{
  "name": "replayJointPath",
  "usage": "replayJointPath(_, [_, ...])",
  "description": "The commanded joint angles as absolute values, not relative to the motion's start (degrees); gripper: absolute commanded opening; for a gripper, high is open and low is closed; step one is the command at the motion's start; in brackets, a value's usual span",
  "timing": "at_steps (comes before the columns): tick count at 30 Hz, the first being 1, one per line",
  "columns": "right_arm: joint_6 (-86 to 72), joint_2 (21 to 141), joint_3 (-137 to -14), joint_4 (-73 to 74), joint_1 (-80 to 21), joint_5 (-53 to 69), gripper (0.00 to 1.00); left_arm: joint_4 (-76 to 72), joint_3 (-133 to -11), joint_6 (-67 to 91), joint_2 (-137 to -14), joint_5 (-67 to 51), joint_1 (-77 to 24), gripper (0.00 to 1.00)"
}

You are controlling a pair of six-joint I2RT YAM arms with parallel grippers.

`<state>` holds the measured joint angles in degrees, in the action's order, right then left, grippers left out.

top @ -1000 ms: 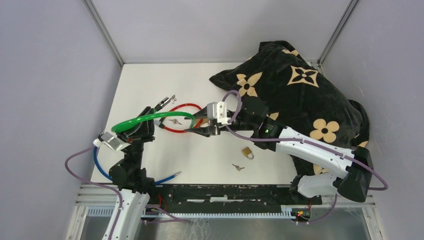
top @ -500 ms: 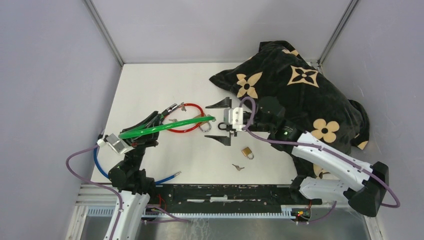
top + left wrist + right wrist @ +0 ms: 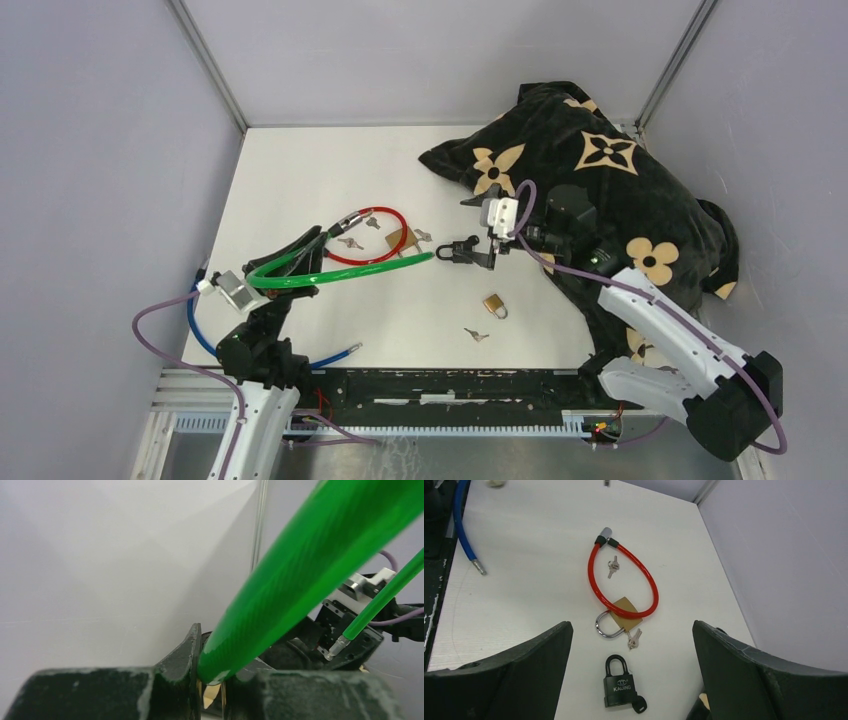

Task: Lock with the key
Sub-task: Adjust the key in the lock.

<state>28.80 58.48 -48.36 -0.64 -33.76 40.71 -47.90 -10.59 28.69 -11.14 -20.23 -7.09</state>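
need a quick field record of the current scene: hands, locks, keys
left hand: shut on green cable lock
right hand: open, empty, over the table
black padlock: on table below right hand, shackle closed, black-headed key at its base
red cable lock: closed loop lying across a brass padlock
loose key: inside the red loop
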Motion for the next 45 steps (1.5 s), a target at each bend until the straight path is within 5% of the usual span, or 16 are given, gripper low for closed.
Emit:
replayJointPath(1, [28.6, 64.0, -56.2, -4.6, -33.5, 37.5, 0.92, -51.6, -13.2, 30.3, -11.1, -21.2, -6.7, 0.02])
replayJointPath(6, [22.6, 73.4, -65.8, -6.0, -33.9, 43.5, 0.76, -50.3, -13.8, 33.3, -11.6, -21.9, -6.8, 0.02])
replayJointPath(10, [17.0, 78.4, -70.0, -10.6, -37.1, 54.3, 0.76, -50.1, -14.0, 34.1, -11.7, -21.7, -6.7, 0.02])
replayJointPath(17, [16.2, 85.1, -78.5, -8.6, -44.8, 56.4, 0.74, -50.1, -14.1, 34.8, -12.1, -22.0, -6.8, 0.02])
replayJointPath(29, [9.9, 89.5, -81.7, -10.3, -45.3, 54.2, 0.45, -50.1, -13.9, 35.1, -11.0, -21.7, -6.7, 0.02])
replayJointPath(40, [4.9, 90.6, -85.4, -3.4, -45.4, 57.9, 0.0, -50.4, -13.4, 34.5, -10.6, -22.8, -6.7, 0.02])
replayJointPath(45, [-8.2, 91.8, -89.5, 5.1, -45.1, 57.2, 0.0, -52.0, -12.7, 32.0, -10.7, -25.6, -6.8, 0.02])
